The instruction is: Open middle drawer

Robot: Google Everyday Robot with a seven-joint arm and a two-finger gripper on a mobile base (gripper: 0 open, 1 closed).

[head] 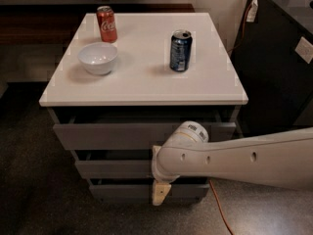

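Where the white arm (234, 158) bends down, gripper (160, 192) low beside middle drawer, maybe touching, grip state unclear.

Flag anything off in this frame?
Nothing spilled or tipped: red can, bowl and blue can stand upright. The three drawers look alike, dark gap above each front. End effector sits low, before the bottom drawer, just under the middle drawer.
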